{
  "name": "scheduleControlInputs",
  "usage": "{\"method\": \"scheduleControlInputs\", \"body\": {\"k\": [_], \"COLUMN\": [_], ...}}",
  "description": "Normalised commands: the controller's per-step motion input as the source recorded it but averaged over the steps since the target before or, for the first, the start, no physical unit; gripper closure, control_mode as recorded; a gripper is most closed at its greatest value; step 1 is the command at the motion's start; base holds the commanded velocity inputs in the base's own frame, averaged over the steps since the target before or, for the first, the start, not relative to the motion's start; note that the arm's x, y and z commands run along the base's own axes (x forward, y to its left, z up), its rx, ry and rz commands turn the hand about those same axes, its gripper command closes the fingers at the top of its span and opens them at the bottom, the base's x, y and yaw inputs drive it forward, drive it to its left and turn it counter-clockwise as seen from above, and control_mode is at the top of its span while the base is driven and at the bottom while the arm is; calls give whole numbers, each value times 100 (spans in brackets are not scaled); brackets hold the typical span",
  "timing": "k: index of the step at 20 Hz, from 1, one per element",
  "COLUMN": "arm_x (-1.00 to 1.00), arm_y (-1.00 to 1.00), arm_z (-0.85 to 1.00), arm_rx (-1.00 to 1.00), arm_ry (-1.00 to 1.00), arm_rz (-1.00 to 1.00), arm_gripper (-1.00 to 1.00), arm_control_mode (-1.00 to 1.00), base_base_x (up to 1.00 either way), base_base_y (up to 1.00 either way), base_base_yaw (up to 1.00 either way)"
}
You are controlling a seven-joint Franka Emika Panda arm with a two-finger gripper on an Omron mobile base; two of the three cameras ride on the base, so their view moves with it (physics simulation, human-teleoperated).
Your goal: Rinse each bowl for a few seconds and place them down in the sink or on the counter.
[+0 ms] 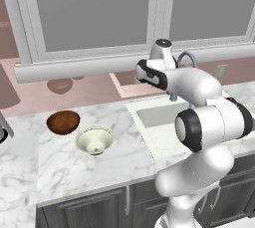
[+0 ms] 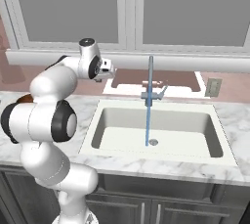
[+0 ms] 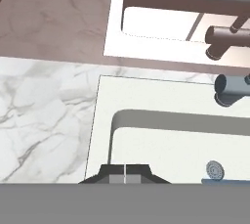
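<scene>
Left base view: brown bowl (image 1: 63,122) and cream bowl (image 1: 94,141) side by side on the counter (image 1: 119,160), left of the sink (image 1: 158,115). Right base view: water stream (image 2: 148,115) falling toward the drain (image 2: 153,142). Hand view: gripper (image 3: 125,178) pressed together, empty, above the sink's left edge.

We see the brown bowl (image 1: 63,122) and cream bowl (image 1: 94,141) upright, side by side on the marble counter (image 1: 74,167), left of the white sink (image 2: 156,130); water streams toward its drain
</scene>
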Motion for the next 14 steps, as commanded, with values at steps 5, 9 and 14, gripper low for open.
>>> {"method": "scheduleControlInputs", "body": {"k": [5, 9, 14], "arm_x": [15, 7, 1], "arm_y": [19, 22, 31], "arm_z": [-6, -5, 0], "arm_rx": [1, 3, 2], "arm_ry": [0, 0, 0], "arm_rz": [0, 0, 0], "arm_gripper": [100, 100, 100], "arm_control_mode": [-100, -100, -100], "base_base_x": [5, 0, 0], "base_base_y": [6, 0, 0], "base_base_yaw": [0, 0, 0]}}
